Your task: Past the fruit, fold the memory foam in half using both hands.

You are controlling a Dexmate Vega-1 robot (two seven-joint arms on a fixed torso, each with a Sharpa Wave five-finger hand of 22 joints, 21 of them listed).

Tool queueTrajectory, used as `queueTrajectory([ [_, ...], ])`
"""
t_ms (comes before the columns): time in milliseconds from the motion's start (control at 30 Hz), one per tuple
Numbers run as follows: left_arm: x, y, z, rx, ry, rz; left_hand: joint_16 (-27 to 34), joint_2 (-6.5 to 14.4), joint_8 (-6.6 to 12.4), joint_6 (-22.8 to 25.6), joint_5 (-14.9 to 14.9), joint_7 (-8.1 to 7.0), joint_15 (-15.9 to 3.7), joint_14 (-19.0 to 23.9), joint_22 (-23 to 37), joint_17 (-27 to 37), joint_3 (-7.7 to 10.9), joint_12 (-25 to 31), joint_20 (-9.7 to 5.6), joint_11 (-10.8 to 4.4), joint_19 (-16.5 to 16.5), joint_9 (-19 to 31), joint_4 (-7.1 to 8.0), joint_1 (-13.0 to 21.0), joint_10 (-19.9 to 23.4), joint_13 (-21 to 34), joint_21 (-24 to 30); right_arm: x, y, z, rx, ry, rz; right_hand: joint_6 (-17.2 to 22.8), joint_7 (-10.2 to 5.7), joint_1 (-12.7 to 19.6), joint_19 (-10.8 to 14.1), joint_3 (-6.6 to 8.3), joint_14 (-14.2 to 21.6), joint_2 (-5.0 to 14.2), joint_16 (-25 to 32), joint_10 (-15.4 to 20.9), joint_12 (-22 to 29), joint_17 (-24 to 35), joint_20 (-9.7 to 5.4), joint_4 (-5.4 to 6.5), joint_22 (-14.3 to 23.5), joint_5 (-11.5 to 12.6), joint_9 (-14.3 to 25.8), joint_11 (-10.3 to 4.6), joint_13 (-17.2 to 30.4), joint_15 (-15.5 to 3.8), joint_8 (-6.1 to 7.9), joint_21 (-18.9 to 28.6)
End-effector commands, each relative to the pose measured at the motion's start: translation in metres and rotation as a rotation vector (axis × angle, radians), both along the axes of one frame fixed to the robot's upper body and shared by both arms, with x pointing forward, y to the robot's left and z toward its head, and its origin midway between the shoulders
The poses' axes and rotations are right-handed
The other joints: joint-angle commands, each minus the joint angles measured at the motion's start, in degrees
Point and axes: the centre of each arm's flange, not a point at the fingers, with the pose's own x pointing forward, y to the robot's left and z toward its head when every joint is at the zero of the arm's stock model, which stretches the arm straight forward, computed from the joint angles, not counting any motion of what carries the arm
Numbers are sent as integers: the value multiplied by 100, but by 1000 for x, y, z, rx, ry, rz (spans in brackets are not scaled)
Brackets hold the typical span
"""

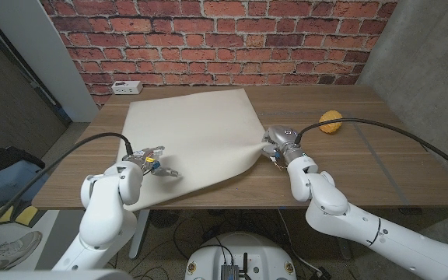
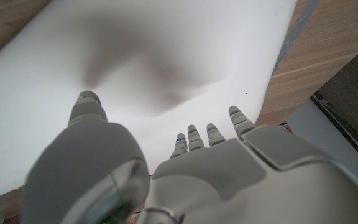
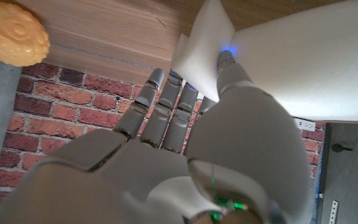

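Presently the right hand [image 1: 280, 145] is pinching the memory foam [image 1: 197, 132] sheet's 3 o'clock corner for lifting, while the left hand [image 1: 145, 164], fingers spread, is hovering over its 7 o'clock corner; the yellow fruit [image 1: 332, 122] is lying beyond.

The right hand [image 1: 280, 145] hides the memory foam's [image 1: 195, 136] pinched corner.

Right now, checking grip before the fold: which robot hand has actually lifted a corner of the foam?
The right robot hand: it pinches the foam corner, raised off the table. The left robot hand only hovers over the foam's surface.
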Motion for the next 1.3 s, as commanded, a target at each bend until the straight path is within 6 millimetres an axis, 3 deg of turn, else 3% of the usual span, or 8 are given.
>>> queueTrajectory([
  [33,-2,-3,2,-18,64,-42,-5,-34,-26,-425,201,12,174,-361,37,20,-118,-5,72,150,-290,19,-30,144,-413,22,-24,-4,-7,8,143,-93,-94,610,437,51,7,54,133,-61,55,161,66,36,56,-34,22,-47,38,121,71,-454,-38,43],
  [433,-9,-11,2,-72,82,-149,11,49,-16,-1237,531,107,464,-1057,58,32,-333,0,214,495,-1013,25,-38,291,-1283,40,-40,1,6,25,217,-122,-151,743,522,112,14,98,324,-103,257,345,176,194,82,-66,36,-155,50,201,162,-387,-86,68],
  [700,-16,-25,7,-20,94,-194,18,50,-23,-1648,666,78,634,-1348,65,41,-458,11,228,592,-1284,28,-26,308,-1619,47,-27,7,13,35,225,-148,-190,786,528,128,44,125,352,-112,306,377,205,248,85,-67,43,-209,55,216,203,-371,-115,92],
  [800,-15,-27,5,17,115,-155,30,284,1,-2074,730,-38,719,-1553,66,44,-422,12,221,677,-1452,32,-39,497,-1962,52,3,7,14,39,240,-171,-196,790,536,130,46,136,361,-118,305,376,209,249,86,-68,45,-225,56,210,215,-377,-127,96],
  [933,-9,-32,1,53,150,-143,17,498,-17,-2812,700,54,847,-2019,73,47,-427,39,223,797,-1867,32,-54,700,-2408,68,-16,7,15,46,266,-205,-210,792,520,132,57,151,381,-126,320,393,223,264,87,-67,48,-250,61,213,235,-373,-148,107],
  [1133,-3,-40,-6,143,147,-62,44,827,24,-3137,587,34,864,-2255,84,55,-327,26,220,886,-2060,40,-43,864,-2854,82,23,3,15,53,298,-237,-222,833,543,143,71,179,395,-132,348,418,246,302,92,-68,53,-293,71,235,270,-369,-167,124],
  [1233,-1,-41,-9,203,116,11,77,1446,23,-3359,295,140,863,-2374,91,56,-3,77,215,967,-2174,51,-98,1192,-3108,92,71,2,15,54,304,-252,-226,843,567,147,75,193,405,-132,363,447,265,321,100,-66,55,-314,79,249,288,-365,-178,131],
  [1300,-1,-40,-11,235,91,61,88,1739,26,-3370,91,235,864,-2393,92,52,216,117,210,980,-2177,54,-173,1400,-3137,94,102,1,14,55,311,-256,-222,854,553,148,75,199,419,-137,384,446,269,341,105,-65,57,-330,85,253,300,-351,-184,135],
])
